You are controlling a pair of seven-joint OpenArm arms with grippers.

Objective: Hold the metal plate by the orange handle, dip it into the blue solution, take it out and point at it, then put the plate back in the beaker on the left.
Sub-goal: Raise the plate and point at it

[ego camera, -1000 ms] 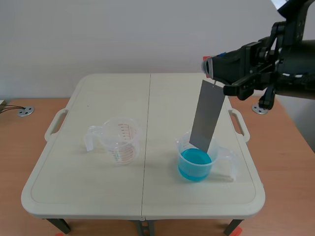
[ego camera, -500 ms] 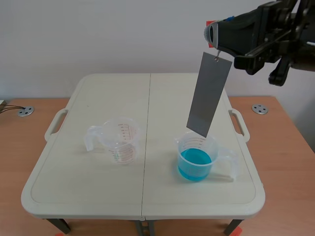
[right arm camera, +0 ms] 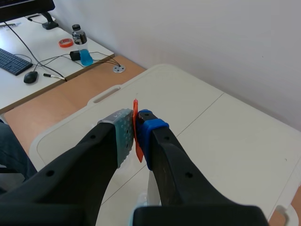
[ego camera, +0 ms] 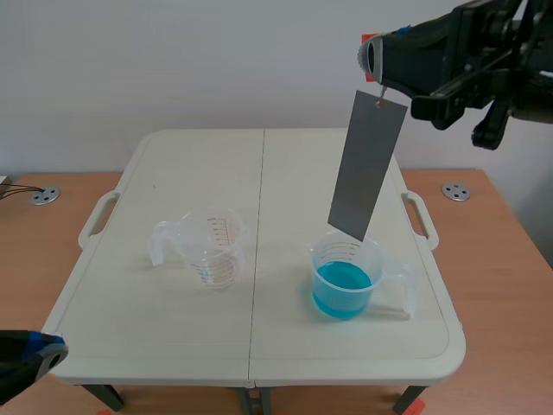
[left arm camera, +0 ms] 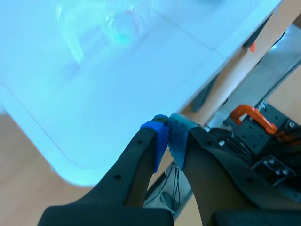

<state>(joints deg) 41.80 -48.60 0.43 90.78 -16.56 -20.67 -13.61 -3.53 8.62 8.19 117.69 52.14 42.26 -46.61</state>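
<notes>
A grey metal plate point(ego camera: 365, 167) hangs tilted above the beaker of blue solution point(ego camera: 344, 280), its lower edge just over the rim. My right gripper point(ego camera: 373, 57) is raised at the upper right, shut on the plate's orange handle point(right arm camera: 136, 128), which shows pressed between its pads in the right wrist view. The empty clear beaker point(ego camera: 213, 246) stands on the left half of the table. My left gripper point(ego camera: 50, 350) is shut on nothing, low at the table's near left corner; in the left wrist view the left gripper point(left arm camera: 168, 132) has the empty beaker point(left arm camera: 120, 23) far ahead of it.
The white folding table point(ego camera: 173, 341) stands on a wooden worktop. Round metal discs lie at the left point(ego camera: 44, 196) and right point(ego camera: 455, 192). In the right wrist view a desk with a keyboard point(right arm camera: 15, 61), bottle point(right arm camera: 81, 45) and cables stands beyond the table.
The right gripper lifted the plate out of the blue solution and holds it above the beaker. The left gripper has come into view at the near left corner.
</notes>
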